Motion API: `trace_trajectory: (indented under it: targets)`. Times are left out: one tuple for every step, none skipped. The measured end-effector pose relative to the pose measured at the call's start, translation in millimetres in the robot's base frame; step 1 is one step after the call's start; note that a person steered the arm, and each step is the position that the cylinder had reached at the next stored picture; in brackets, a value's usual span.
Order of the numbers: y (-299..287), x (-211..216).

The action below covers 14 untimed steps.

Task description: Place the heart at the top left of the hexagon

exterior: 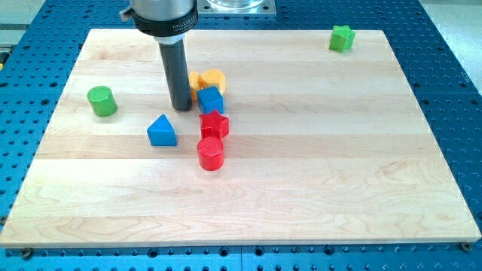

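Note:
Two yellow blocks touch each other just above the board's middle. One (pixel 215 78) is in full view. The other (pixel 194 80) is partly hidden behind my rod. The partly hidden one is the heart and the other the hexagon. My tip (pixel 181 108) rests on the board just below and left of them. It is close to the left side of a blue cube (pixel 210 99), which sits right below the yellow pair.
A red star (pixel 214 123) lies under the blue cube, with a red cylinder (pixel 211 153) below it. A blue triangle (pixel 162 131) lies below and left of my tip. A green cylinder (pixel 101 101) is at the left and a green star (pixel 341 38) at the top right.

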<state>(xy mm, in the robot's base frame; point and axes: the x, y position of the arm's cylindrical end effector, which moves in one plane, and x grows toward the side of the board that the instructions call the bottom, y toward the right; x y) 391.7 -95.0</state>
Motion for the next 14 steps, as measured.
trace_trajectory:
  targets:
    - [0, -10]
    - [-11, -18]
    - [-30, -26]
    - [-39, -66]
    - [13, -108]
    - [73, -107]
    - [92, -90]
    - [60, -92]
    - [9, -80]
    - [-25, -49]
    - [-48, -34]
    - [-48, 12]
    - [-22, 16]
    - [-22, -4]
